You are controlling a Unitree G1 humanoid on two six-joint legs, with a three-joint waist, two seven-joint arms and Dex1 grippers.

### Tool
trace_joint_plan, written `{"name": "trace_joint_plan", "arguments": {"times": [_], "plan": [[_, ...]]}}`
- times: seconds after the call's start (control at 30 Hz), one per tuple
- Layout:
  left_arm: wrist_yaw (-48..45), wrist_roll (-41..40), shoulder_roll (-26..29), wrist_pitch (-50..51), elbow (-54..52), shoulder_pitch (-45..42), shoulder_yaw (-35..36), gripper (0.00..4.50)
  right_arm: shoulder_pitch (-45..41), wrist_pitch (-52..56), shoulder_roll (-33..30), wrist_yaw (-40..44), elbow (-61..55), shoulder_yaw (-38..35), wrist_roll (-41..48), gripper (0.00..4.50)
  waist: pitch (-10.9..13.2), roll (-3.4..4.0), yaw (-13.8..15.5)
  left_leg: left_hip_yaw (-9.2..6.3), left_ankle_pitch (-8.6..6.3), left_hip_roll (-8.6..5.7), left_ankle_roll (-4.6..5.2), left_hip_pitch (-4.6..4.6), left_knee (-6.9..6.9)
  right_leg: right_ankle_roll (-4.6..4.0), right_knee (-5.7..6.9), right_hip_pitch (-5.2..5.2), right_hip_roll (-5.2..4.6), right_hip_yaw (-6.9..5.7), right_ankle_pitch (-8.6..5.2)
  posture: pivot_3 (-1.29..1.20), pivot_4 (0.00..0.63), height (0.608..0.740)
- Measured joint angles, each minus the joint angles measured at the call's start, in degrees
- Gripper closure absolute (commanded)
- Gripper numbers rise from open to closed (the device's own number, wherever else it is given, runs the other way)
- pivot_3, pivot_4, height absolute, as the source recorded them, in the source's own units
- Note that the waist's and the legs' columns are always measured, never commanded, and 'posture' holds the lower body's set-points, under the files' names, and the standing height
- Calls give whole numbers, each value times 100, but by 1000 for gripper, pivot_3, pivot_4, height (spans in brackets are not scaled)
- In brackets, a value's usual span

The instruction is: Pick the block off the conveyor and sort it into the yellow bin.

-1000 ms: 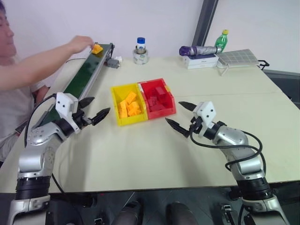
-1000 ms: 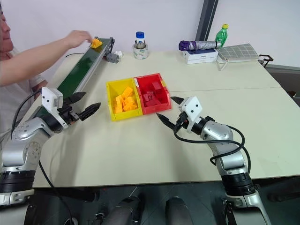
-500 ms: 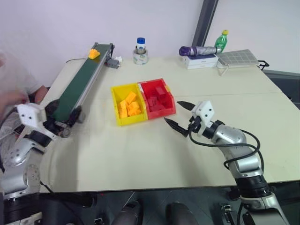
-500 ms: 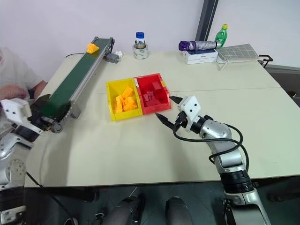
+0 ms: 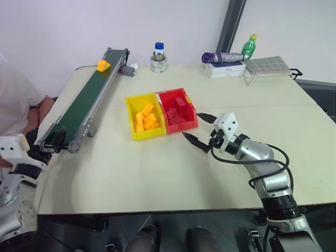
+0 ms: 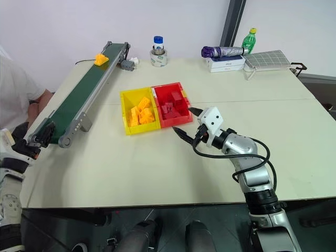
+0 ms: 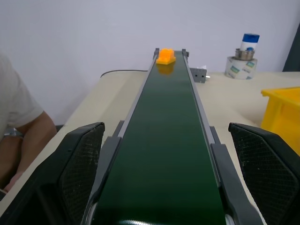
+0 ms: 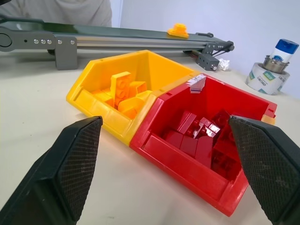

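The yellow-orange block [image 5: 103, 65] lies on the far end of the dark green conveyor [image 5: 89, 97]. My left gripper [image 7: 164, 126] is open at the belt's near end, one finger on each side of the frame, looking along the belt at the block [image 7: 165, 56]. The yellow bin [image 5: 143, 135] stands mid-table with several yellow-orange bricks inside, joined to a red bin [image 5: 181, 125]. To the right of the bins, my right gripper [image 5: 191, 125] hovers open and empty above the table, pointing at them.
A person [image 5: 16, 100] sits at the table's left, beside the conveyor. The red bin holds dark red blocks. A small grey motor box [image 5: 126, 71], a tape roll with a bottle [image 5: 158, 60], a folded umbrella [image 5: 223, 56] and a green bottle [image 5: 248, 46] line the far edge.
My left arm swung left from beside the yellow bin to the conveyor's near end. The person's hand left the block on the belt's far end and withdrew. The right arm stayed put.
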Motion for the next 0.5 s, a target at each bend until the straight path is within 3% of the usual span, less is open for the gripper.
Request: {"name": "trace_joint_plan", "arguments": {"times": [0.5], "plan": [[220, 254, 18, -53, 28, -180, -152, 39, 1, 0, 6, -1, 0, 0, -1, 0, 0, 0, -8, 6, 0, 10, 0, 0, 0, 1, 0, -2, 10, 2, 5, 0, 150, 740]]}}
